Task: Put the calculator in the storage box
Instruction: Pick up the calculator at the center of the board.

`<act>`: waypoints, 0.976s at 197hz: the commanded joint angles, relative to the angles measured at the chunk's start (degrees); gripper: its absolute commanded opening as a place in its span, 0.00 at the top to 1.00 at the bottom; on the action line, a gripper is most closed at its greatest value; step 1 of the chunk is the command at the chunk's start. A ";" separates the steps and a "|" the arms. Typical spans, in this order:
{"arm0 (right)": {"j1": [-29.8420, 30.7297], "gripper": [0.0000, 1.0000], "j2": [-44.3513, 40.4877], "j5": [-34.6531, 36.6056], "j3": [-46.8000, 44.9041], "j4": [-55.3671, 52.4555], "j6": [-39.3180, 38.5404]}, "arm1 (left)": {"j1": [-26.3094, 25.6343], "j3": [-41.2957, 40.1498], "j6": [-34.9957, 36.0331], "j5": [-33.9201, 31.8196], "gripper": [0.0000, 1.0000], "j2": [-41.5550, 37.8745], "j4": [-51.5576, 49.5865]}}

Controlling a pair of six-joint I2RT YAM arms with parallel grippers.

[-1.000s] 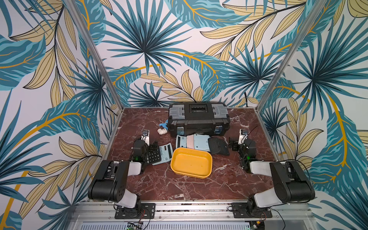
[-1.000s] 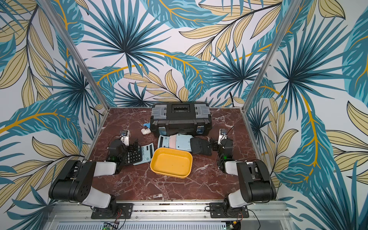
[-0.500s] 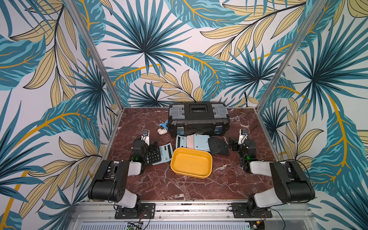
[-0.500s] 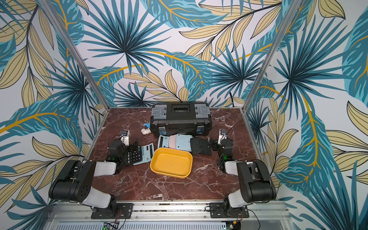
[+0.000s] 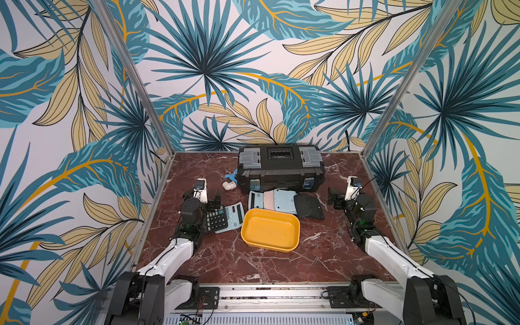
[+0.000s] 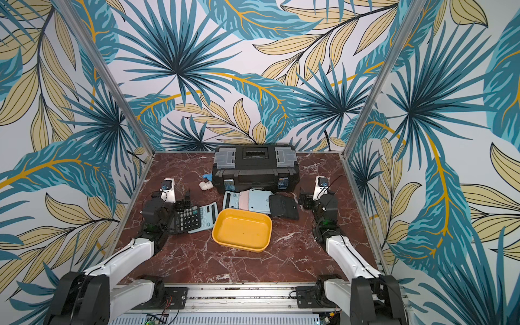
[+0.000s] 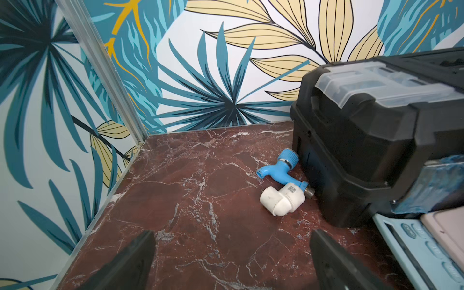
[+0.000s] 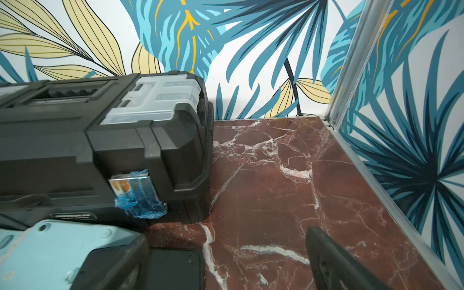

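Observation:
The yellow storage box (image 5: pixel 270 229) (image 6: pixel 242 229) lies empty in the middle of the marble table. To its left a black calculator (image 5: pixel 216 221) lies partly over a light blue calculator (image 5: pixel 235 215). Behind the box, a pale blue and a pink calculator (image 5: pixel 274 199) overlap, and a black one (image 5: pixel 309 206) lies face down beside them. My left gripper (image 5: pixel 214 200) (image 7: pixel 232 251) is open just behind the black calculator, holding nothing. Right of the face-down black calculator, my right gripper (image 5: pixel 334 198) (image 8: pixel 226 261) is open and holds nothing.
A black toolbox (image 5: pixel 281 166) with grey lid compartments stands at the back centre. A blue tap (image 7: pixel 278 170) and a white pipe fitting (image 7: pixel 281 200) lie against its left end. Patterned walls close in the table on three sides.

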 commanded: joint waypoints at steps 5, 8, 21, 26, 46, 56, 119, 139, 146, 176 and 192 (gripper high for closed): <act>-0.13 0.00 -8.96 -4.75 4.54 -19.46 9.24 | -0.08 3.60 -7.80 5.17 0.00 -8.31 -11.97; -0.13 0.01 -9.80 -5.55 4.92 -21.22 9.68 | -0.13 3.69 -8.76 5.72 0.00 -9.14 -12.69; -0.08 0.01 -13.29 -8.47 6.34 -27.85 11.68 | -0.14 3.64 -13.49 8.56 0.00 -13.09 -16.07; -0.10 0.01 -14.68 -9.48 6.76 -30.85 12.56 | -0.13 3.63 -14.86 9.80 0.00 -14.66 -17.36; -0.13 0.00 -20.77 -12.33 6.95 -40.03 16.62 | -0.13 3.27 -20.94 15.12 0.00 -21.14 -23.04; -0.13 0.00 -23.81 -14.07 6.22 -41.93 18.52 | -0.13 2.99 -23.60 17.98 0.00 -24.44 -26.09; -0.14 0.01 -30.99 -16.94 3.56 -53.18 23.81 | -0.09 -6.05 -31.54 22.58 0.00 -38.87 -26.66; -0.12 0.00 -27.82 -19.32 3.43 -52.32 24.06 | -0.08 -8.22 -33.24 19.32 0.00 -39.18 -25.42; -0.12 0.00 -26.82 -20.40 3.02 -51.26 24.48 | -0.05 -8.20 -33.46 17.73 0.00 -38.80 -26.11; 0.01 0.00 -21.77 -25.36 1.01 -44.56 27.42 | -0.05 -4.86 -33.67 1.80 0.00 -36.54 -38.58; 0.13 0.01 -20.47 -26.96 1.05 -43.47 27.45 | 0.58 -4.55 -35.04 -3.86 0.00 -35.10 -41.25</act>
